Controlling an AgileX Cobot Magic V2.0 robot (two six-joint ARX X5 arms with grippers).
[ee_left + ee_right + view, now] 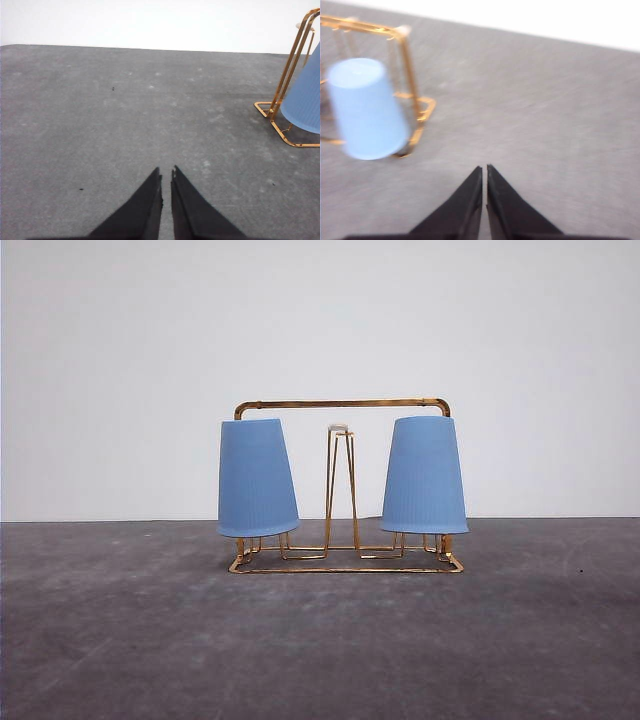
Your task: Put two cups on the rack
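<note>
Rack (345,403): two cups (256,478) (424,475) inverted on pegs; left gripper (166,175), right gripper (484,170) closed, empty; risk: left cup tilts, a knock could dislodge it

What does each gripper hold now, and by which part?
Nothing. The left gripper and right gripper are shut and empty; both cups sit on the rack.

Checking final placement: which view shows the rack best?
The front view: the whole rack shows sharply, a cup hung upside down on each side. The left wrist view catches one corner; the right wrist view shows one end, blurred.
</note>
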